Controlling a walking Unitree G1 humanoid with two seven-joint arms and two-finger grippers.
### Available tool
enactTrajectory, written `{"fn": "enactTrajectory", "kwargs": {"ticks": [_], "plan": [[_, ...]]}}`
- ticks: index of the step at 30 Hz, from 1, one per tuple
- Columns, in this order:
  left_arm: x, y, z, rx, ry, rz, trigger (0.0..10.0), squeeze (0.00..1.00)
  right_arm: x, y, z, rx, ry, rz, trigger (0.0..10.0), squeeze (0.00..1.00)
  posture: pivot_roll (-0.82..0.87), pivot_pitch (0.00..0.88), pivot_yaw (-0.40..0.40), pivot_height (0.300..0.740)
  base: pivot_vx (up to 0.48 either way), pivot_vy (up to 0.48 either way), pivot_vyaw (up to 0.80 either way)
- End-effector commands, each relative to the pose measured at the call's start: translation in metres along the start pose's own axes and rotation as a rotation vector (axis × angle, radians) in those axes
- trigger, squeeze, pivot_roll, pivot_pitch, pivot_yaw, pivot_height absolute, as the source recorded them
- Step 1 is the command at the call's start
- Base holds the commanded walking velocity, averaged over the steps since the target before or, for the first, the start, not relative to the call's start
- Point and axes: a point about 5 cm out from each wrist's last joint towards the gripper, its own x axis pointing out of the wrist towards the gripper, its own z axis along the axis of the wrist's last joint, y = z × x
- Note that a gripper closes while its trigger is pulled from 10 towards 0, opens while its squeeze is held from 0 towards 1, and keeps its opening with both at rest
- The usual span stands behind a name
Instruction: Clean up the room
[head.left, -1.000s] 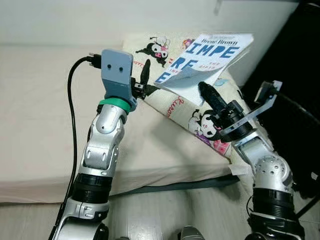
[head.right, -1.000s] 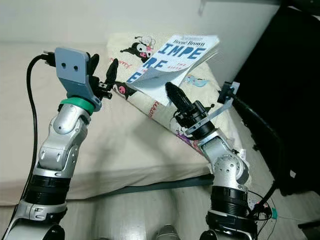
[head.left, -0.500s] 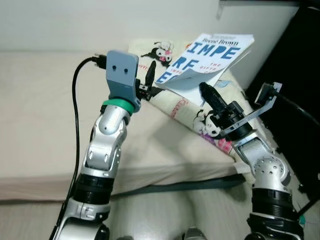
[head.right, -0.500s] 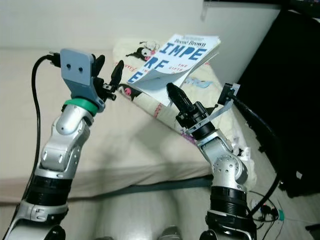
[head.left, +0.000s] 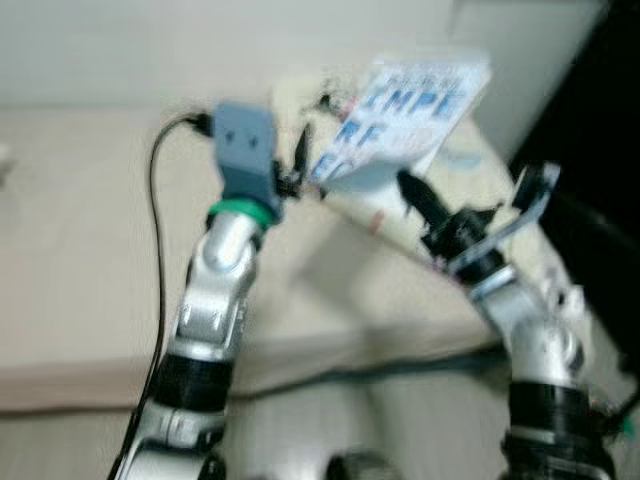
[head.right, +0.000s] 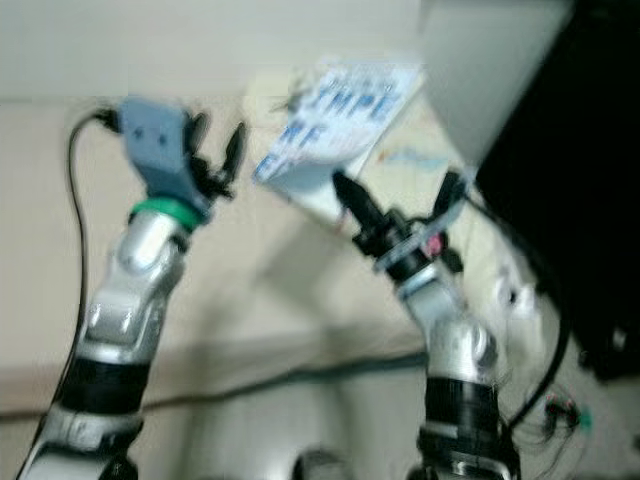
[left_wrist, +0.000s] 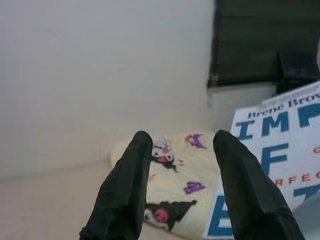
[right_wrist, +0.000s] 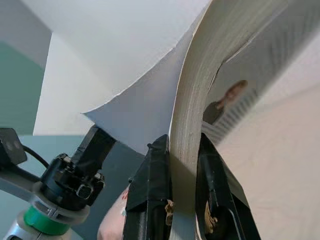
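Cream bed (head.left: 80, 250), right tool (right_wrist: 182, 200) clamping book (head.left: 405, 115), left tool (left_wrist: 182, 192) spread apart, touching nothing

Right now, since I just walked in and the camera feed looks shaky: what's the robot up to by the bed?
The right gripper is shut on the page block of a white paperback book with big blue letters, holding it up over the cream cartoon-print blanket on the beige bed. The left gripper is open, raised beside the book's lower corner, not touching it. The head views are blurred, so the camera seems to be moving.
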Motion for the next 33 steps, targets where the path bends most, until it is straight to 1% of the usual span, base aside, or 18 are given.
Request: {"fn": "enactTrajectory", "kwargs": {"ticks": [1,33], "plan": [[-0.0031,0.0035,-0.0064,0.005,0.028,0.01,10.0,0.0,0.0015,0.0032,-0.0002,-0.001,-0.013,0.02,10.0,0.0,-0.04,0.0,-0.01,0.715,0.0,0.311,0.0],[-0.0007,0.0046,-0.0041,0.014,0.025,0.006,10.0,0.0,0.0014,0.0027,-0.0025,0.004,-0.019,0.021,10.0,0.0,-0.04,0.0,0.006,0.715,0.0,0.317,0.0]]}}
